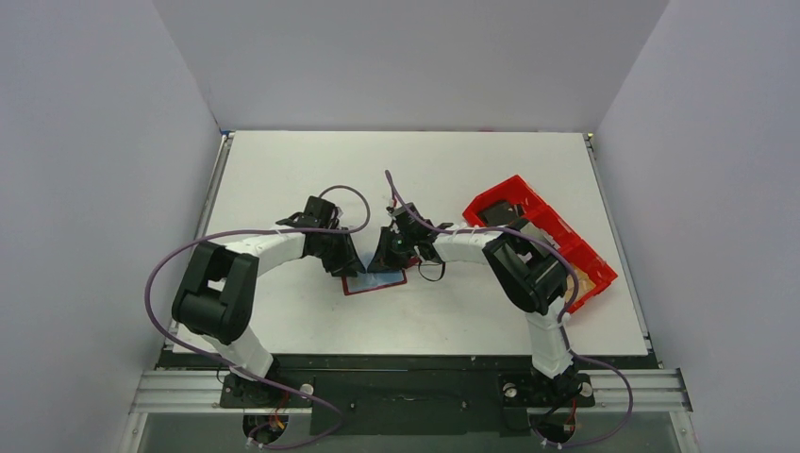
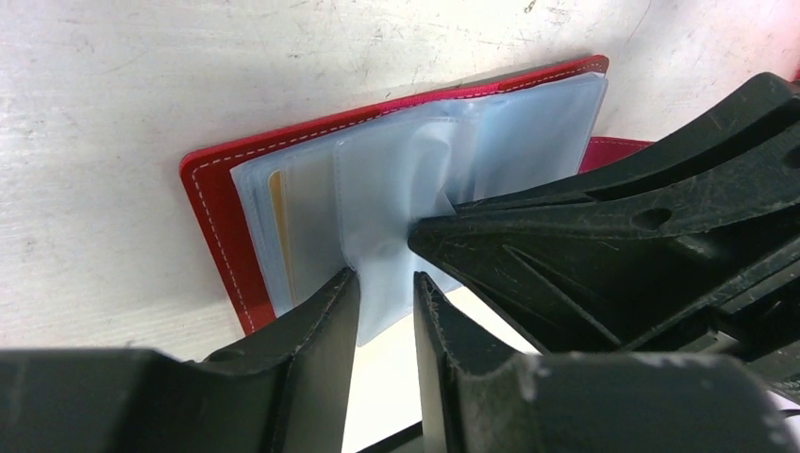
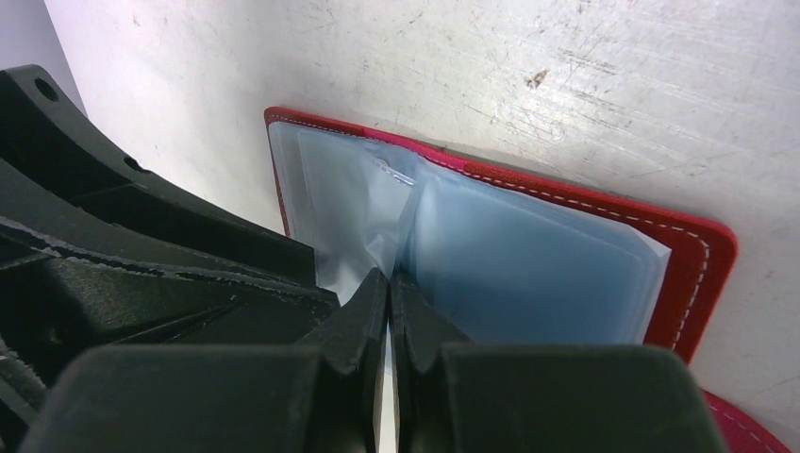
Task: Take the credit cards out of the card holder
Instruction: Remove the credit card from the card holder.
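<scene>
The card holder [image 1: 375,281] lies spread open on the table between both arms, its red cover [image 2: 212,212] under clear plastic sleeves. A tan credit card's edge [image 2: 280,226] shows inside a sleeve on the left leaf. Only light blue-tinted clear sleeves show on the other leaf. My right gripper [image 3: 389,280] is shut, pinching a raised clear sleeve at the fold, which puckers at its tip [image 2: 425,236]. My left gripper [image 2: 387,294] stands open, its fingers [image 2: 325,326] on either side of a loose sleeve leaf with a gap left.
A bright red compartment tray [image 1: 538,236] sits slanted at the right of the table, behind the right arm's elbow. White walls close in the table on three sides. Both arms' cables loop over the table near the holder.
</scene>
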{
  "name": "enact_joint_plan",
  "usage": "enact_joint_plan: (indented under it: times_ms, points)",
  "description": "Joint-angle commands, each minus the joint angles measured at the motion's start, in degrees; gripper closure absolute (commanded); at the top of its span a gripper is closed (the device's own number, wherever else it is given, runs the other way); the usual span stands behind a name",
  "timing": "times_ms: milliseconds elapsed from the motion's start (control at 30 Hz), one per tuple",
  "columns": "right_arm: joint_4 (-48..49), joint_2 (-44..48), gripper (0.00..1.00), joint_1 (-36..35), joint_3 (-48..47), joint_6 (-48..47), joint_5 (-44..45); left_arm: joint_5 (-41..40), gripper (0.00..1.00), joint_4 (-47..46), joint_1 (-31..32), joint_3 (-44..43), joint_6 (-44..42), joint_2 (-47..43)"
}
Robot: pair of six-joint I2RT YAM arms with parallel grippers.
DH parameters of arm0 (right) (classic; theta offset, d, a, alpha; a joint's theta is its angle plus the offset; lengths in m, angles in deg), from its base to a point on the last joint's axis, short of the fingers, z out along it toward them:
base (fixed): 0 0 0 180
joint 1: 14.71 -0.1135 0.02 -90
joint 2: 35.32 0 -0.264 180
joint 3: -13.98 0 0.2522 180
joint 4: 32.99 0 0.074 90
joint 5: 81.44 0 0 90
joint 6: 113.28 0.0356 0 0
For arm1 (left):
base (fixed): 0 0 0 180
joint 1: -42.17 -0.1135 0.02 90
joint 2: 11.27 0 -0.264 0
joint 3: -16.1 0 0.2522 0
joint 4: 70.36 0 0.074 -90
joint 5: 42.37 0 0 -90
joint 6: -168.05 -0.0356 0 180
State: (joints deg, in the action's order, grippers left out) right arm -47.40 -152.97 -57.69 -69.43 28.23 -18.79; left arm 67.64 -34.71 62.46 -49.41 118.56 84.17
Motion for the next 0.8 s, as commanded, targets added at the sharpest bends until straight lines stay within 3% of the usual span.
enact_joint_plan:
  times_ms: [0,133,233,433,767]
  points:
    - [-1.7,-1.9,1.0,-0.3,1.7,-1.1,2.7,-2.2,0.76,-2.5,0.8,-0.7,0.6,1.8]
    - [-1.8,-0.5,0.99,-0.2,1.7,-1.1,2.8,-2.8,0.89,-2.2,1.2,-1.2,0.7,1.3]
    - [-2.0,0.8,0.81,-0.3,1.9,-1.1,3.0,-3.1,1.0,-1.4,1.5,-1.9,0.7,0.6]
    - [-2.5,6.0,0.63,0.1,2.7,-0.3,3.9,-3.8,1.0,0.9,2.1,-2.9,0.1,-1.8]
    - [-5.4,14.9,0.54,1.4,4.4,0.6,6.6,-4.9,1.0,4.7,4.6,-6.1,-1.5,-4.7]
